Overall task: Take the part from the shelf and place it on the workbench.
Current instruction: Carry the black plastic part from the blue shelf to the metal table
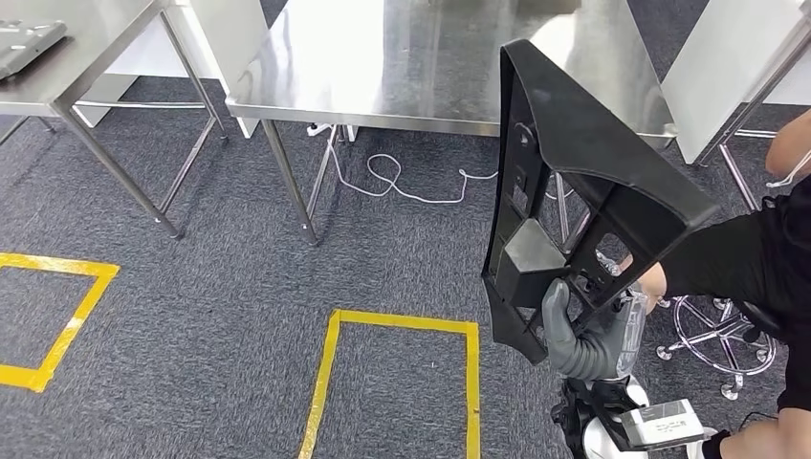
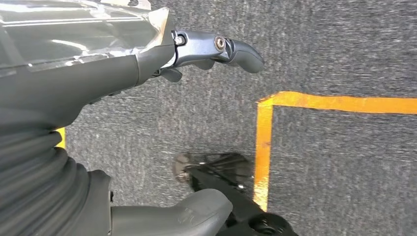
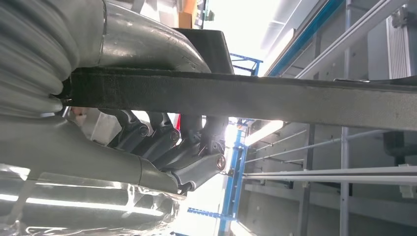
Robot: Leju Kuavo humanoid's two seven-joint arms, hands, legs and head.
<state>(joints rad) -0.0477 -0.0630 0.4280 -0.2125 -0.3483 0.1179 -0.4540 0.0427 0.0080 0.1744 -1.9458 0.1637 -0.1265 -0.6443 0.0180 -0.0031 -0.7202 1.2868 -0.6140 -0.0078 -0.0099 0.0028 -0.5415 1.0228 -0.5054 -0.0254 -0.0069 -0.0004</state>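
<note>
Plastic, black and rigid-looking, the part (image 1: 574,182) stands nearly upright in our right robot hand (image 1: 579,335), held in the air above the carpet, in front of the near right corner of the steel surface (image 1: 383,67). It is a broad, flat frame with ribs and open cut-outs, so we judge it light for its size and stiff enough not to sag, though awkward because so much of it reaches above the grip. Our right robot hand grips it at the lower edge; the right wrist view shows the fingers (image 3: 162,140) curled under a textured bar of the part (image 3: 246,98), thumb on the other side. That matte texture should resist slipping, but a low hold on a tall piece invites tipping, so we would keep the wrist steady and lay it down flat. Our left robot hand (image 2: 206,49) hangs over the floor, holding nothing, fingers loosely apart. A person in black is just beside the part.
</note>
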